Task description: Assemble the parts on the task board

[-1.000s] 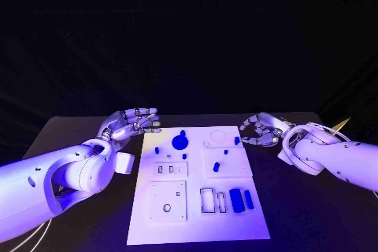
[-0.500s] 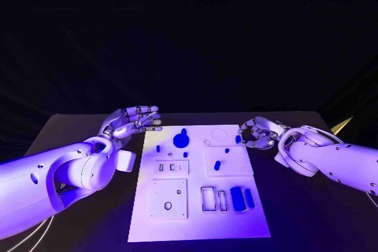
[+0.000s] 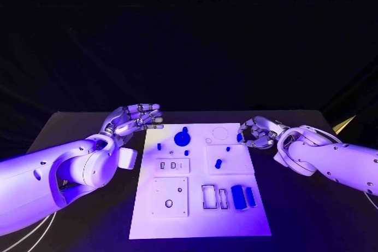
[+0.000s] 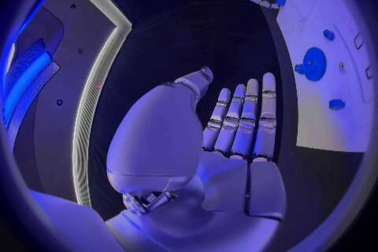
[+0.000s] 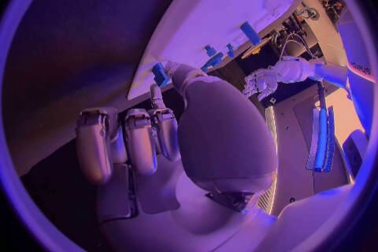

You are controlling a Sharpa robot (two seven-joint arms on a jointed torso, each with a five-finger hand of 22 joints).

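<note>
The head camera looks down from above onto the desk (image 3: 78,126), with the task board (image 3: 199,208) at centre frame. Each wrist camera sits close behind its own hand and also catches the board (image 4: 331,101) (image 5: 229,6) and the opposite hand.

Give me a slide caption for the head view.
Both hands flank the task board's far end.

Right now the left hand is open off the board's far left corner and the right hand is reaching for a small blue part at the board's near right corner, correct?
Not quite. The right hand reaches for the small blue part at the far right corner of the task board, not the near one; the head view shows this. The left hand is open off the far left corner, as you said.
</note>
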